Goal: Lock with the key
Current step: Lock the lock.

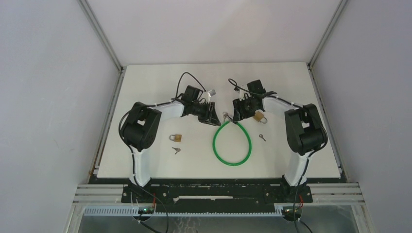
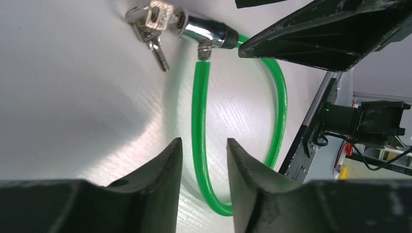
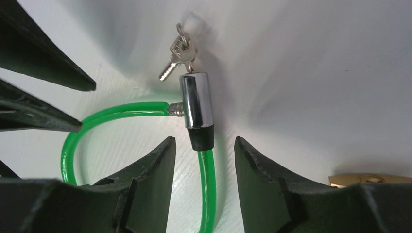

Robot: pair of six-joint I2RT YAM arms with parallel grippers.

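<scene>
**Both grippers over the green cable lock, jaws released**

Green cable lock point(image 2: 200, 121) lies looped mid-tabletop point(image 1: 291, 87); chrome barrel point(image 3: 196, 104) at the loop's far end, key bunch point(image 3: 177, 51) at the barrel's tip; left gripper point(image 2: 204, 150) jaws released, straddling the cable, not touching it; right gripper point(image 3: 204, 148) jaws released too, either side of the cable just below the barrel's black end; brass padlock point(image 1: 259, 117) just beside the right gripper; second padlock point(image 1: 175, 137) and loose key point(image 1: 176, 150) near the left arm; small key point(image 1: 262, 137) right of the loop.

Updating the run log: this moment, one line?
left tool open over green cable | right tool open over chrome barrel | keys at barrel
</scene>
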